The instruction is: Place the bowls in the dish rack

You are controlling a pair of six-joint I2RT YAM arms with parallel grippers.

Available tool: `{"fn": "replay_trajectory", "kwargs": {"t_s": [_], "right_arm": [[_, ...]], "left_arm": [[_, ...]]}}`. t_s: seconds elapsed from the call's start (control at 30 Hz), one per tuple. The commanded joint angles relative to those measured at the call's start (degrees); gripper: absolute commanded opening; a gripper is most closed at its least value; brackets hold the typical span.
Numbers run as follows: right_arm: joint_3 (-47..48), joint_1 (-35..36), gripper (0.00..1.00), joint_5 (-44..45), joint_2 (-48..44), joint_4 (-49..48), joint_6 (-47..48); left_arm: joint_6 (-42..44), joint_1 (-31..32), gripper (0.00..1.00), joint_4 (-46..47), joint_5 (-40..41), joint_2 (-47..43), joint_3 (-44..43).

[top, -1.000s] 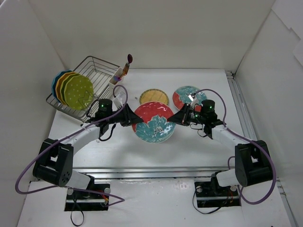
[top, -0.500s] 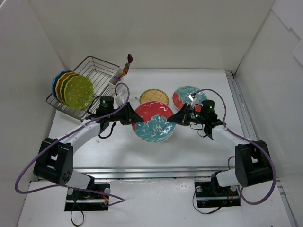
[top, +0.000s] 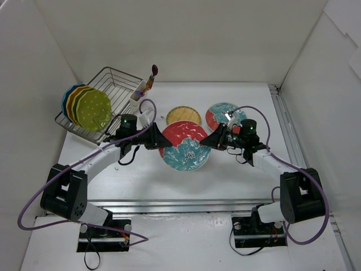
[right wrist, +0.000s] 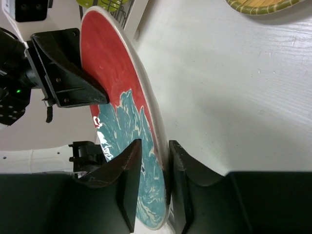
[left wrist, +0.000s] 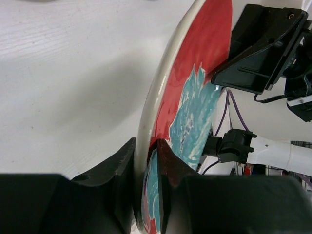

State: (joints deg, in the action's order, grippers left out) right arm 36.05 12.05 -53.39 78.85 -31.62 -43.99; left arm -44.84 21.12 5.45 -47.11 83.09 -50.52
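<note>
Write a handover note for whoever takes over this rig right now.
Left gripper: fingers shut on one rim of the red-and-teal patterned bowl, held on edge.
Right gripper: fingers straddle its opposite rim; grip unclear.
Done: four bowls, blue, orange and two green, stand in the silver wire dish rack, rear left.
Left: the held bowl, plus the tan woven bowl and second red-and-teal bowl on the table.

A white table [top: 225, 180] sits enclosed by 3 plain white walls [top: 197, 39] under even light.
</note>
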Motion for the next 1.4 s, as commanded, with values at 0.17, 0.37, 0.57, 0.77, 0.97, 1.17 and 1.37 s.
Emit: {"fn": "replay_trajectory", "kwargs": {"t_s": [0.17, 0.37, 0.57, 0.77, 0.97, 1.17, 1.37], "right_arm": [[1.39, 1.92, 0.51, -4.01, -0.80, -8.02, -0.57], [0.69, 2.01, 0.66, -2.95, -1.07, -7.93, 0.04], [0.33, 1.48, 0.77, -1.63, -0.19, -7.85, 0.57], [2.44, 0.16, 0.84, -3.04, -1.76, -7.85, -0.75], [5.17, -1.59, 0.92, -3.22, -5.28, -6.62, -0.93], [7.62, -4.05, 0.98, -0.15, -7.21, 8.72, 7.66], [11.41, -5.37, 0.98, 9.61, -14.59, 24.50, 18.77]], "left_arm": [[1.68, 3.31, 0.00, 8.00, -4.83, -7.58, -2.74], [2.48, 2.78, 0.00, 6.94, -3.78, -9.70, -2.83], [3.00, 1.64, 0.00, 5.98, -3.78, -11.01, -2.83], [8.18, -0.82, 0.00, -2.19, -0.44, -11.72, -5.02], [11.53, -3.28, 0.00, -6.84, 3.25, -12.42, -5.81], [14.95, -4.95, 0.00, -11.33, 6.50, -13.39, -8.19], [19.43, -7.50, 0.00, -15.91, 10.98, -16.90, -12.48]]}}
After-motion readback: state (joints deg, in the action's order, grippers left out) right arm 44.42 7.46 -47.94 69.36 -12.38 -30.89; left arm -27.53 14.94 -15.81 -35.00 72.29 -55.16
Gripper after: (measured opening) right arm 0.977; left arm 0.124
